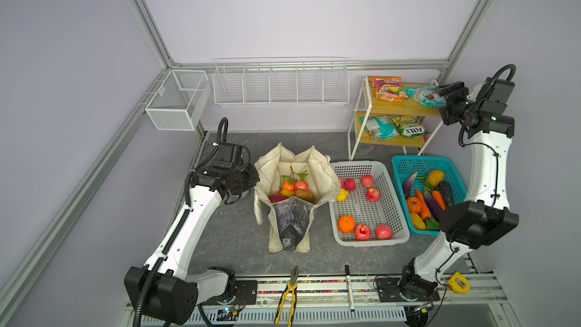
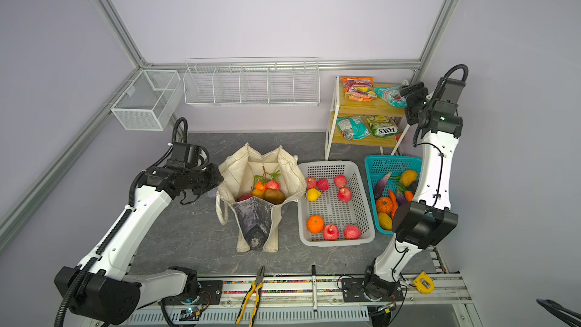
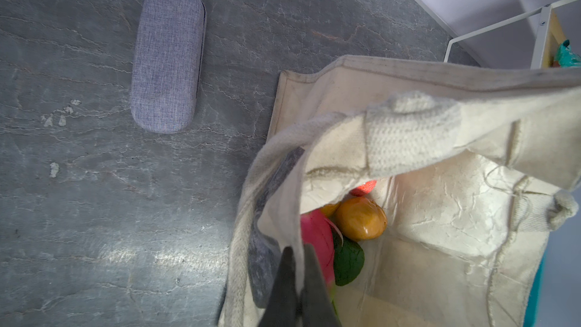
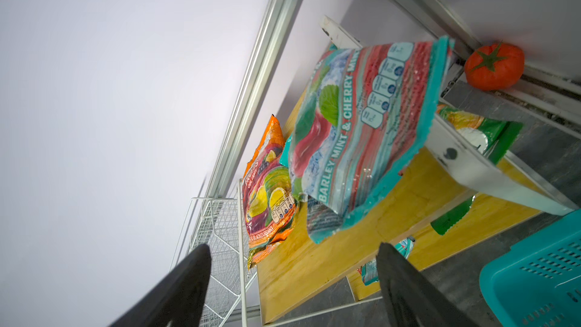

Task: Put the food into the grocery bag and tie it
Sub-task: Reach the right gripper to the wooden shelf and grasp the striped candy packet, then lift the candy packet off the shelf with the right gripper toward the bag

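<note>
Right gripper [image 4: 292, 246], fingers apart and empty, faces the top board of the shelf [image 4: 330, 256]. The mint sweet packet [image 4: 361, 127] lies ahead of the fingertips, not between them, with an orange packet [image 4: 267, 196] beside it. Left gripper [image 3: 298, 248], fingers together, clamps the cloth rim of the grocery bag [image 1: 292, 218], which stands open on the table [image 1: 232, 240] with fruit [image 3: 360, 220] inside, below the fingers. The mint packet is judged light, glossy and slippery, its loose contents apt to shift. The flat crimped edge nearest the fingers probably offers the surest hold, pinched across its thickness. The bag is soft canvas and its mouth would likely sag if the rim were released.
</note>
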You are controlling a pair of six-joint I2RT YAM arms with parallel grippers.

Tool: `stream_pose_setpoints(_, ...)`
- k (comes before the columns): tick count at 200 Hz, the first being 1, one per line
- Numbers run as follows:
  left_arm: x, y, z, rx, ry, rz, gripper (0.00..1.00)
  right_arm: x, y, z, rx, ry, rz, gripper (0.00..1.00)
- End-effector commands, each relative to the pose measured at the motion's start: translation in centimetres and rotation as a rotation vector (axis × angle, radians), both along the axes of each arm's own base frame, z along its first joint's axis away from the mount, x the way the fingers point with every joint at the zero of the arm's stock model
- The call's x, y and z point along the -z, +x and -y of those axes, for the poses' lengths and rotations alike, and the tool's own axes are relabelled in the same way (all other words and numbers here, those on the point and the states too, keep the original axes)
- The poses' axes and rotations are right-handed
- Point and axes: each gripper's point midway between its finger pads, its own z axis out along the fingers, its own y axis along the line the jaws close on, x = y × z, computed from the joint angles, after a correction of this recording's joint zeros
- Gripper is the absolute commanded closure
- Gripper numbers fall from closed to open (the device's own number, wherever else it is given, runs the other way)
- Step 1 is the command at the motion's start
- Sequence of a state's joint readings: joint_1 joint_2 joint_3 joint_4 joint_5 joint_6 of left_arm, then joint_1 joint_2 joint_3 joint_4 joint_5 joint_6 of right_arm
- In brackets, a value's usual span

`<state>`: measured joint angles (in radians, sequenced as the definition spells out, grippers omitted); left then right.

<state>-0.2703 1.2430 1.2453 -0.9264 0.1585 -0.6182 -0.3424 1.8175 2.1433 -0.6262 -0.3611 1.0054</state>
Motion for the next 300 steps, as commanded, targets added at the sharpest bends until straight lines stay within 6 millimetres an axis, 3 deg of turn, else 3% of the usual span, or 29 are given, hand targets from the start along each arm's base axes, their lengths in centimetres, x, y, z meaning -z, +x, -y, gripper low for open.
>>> stream_pose_setpoints(1,-0.9,0.5,-0.2,-0.001,0.000,0.025,1.00,0.7,0.8,-0.1,0.005,0.092,-0.017,0.16)
stream_pose_setpoints(51,-0.9,0.7,-0.4,-0.002,0.006,0.024,1.00,1.4,2.6,1.0,0.043,0.106,-0.021,0.28)
stream_pose_setpoints(104,-1.2,1.2,-0.3,0.009,0.016,0.025,1.00,2.0,3.3,1.6,0.070,0.118,-0.024,0.55)
stream_pose_setpoints(152,-1.2,1.3,-0.3,0.010,0.019,0.025,1.00,1.2,3.0,1.6,0.077,0.105,-0.004,0.79)
stream_pose_setpoints(195,-1.3,1.2,-0.4,0.009,0.017,0.029,1.00,-1.1,2.0,1.8,0.094,0.062,0.036,0.93)
stream_pose_setpoints(244,-1.5,1.0,-0.5,0.007,0.020,0.034,1.00,-5.3,1.1,1.4,0.079,-0.010,0.124,0.93)
stream_pose_setpoints(300,-1.4,0.7,-0.6,0.009,0.021,0.035,1.00,-10.5,-1.0,-0.4,0.038,-0.100,0.240,0.93)
